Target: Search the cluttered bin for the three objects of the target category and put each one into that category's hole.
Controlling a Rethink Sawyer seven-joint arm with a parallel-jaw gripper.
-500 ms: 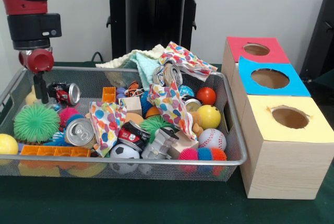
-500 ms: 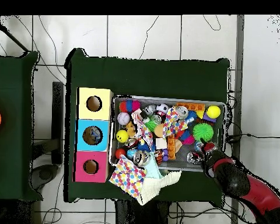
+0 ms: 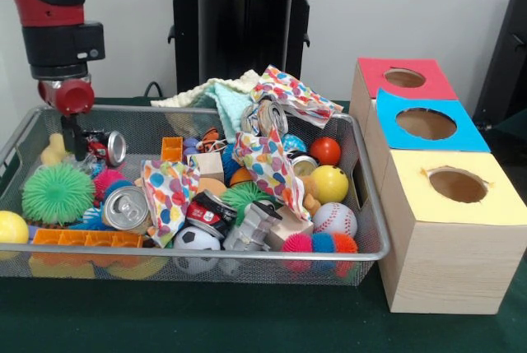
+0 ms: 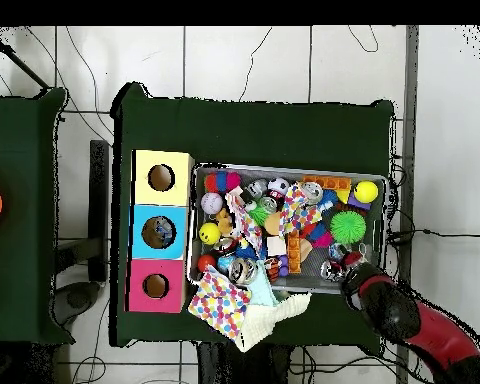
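The silver wire mesh bin point(image 3: 247, 252) is full of mixed clutter; it also shows in the overhead view point(image 4: 284, 167). My gripper point(image 3: 79, 141) hangs inside the bin's far left corner, right against the left end of a crushed red can point(image 3: 107, 148). In the overhead view the gripper point(image 4: 346, 263) is at the bin's lower right. It is open. Three wooden boxes with round holes stand beside the bin: red-topped point(image 3: 403, 77), blue-topped point(image 3: 426, 123) and yellow-topped point(image 3: 457, 184).
In the bin lie a silver can point(image 3: 125, 207), a green spiky ball point(image 3: 56, 192), a yellow ball point(image 3: 329, 183), a baseball point(image 3: 335, 220), a red ball point(image 3: 325, 150), a soccer ball point(image 3: 196, 242), an orange brick point(image 3: 86, 238) and spotted cloth point(image 3: 263, 160). A mint cloth point(image 3: 218, 94) hangs over the far rim.
My gripper has moved a little to the right in the front view, from beside the red can to right against it. The objects in the bin have not moved.
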